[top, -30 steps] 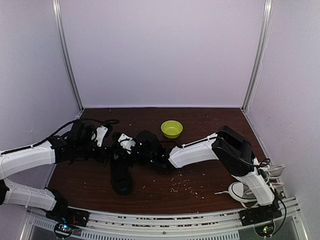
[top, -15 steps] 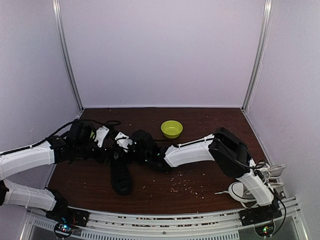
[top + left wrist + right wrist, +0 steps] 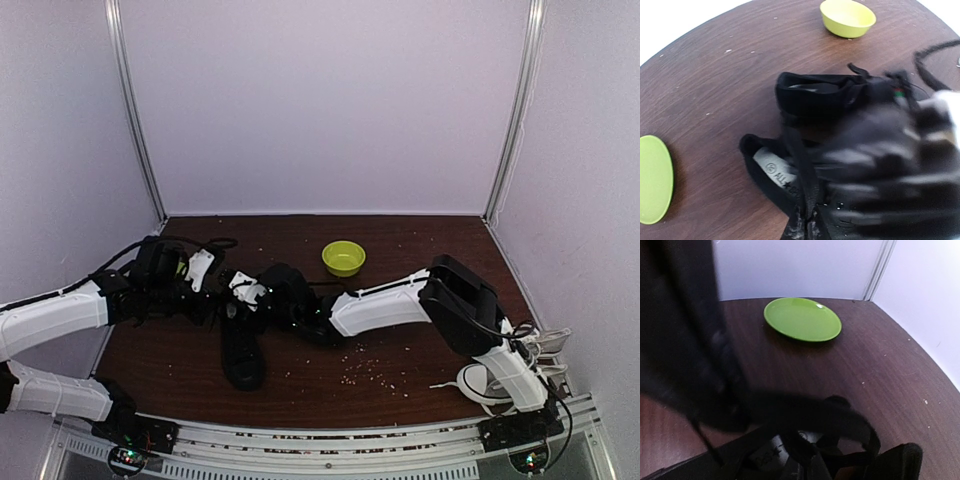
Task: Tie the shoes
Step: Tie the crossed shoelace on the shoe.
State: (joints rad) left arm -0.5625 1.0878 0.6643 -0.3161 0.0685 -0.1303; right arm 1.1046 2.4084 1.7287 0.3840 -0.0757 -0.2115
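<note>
- Just beneath both hands, on the table [image 3: 420, 270], lie the shoes [image 3: 243, 355]. One shoe's long axis runs from the hands back toward the arm bases.
- Left hand [image 3: 205, 272]: closed, apparently pinching a black lace [image 3: 792, 160] that leads ahead to a shoe.
- Right hand [image 3: 243, 290]: closed just beside the left; what it grips, I cannot tell.
- Both hands are about equally near.

Top cam: high behind arm bases, looking down over whole worktop [image 3: 430, 245]. L wrist cam: close, shoes [image 3: 820, 92] just ahead of L end effector [image 3: 804, 229]. R wrist cam: closer; shares shoes, green plate [image 3: 802, 319].
</note>
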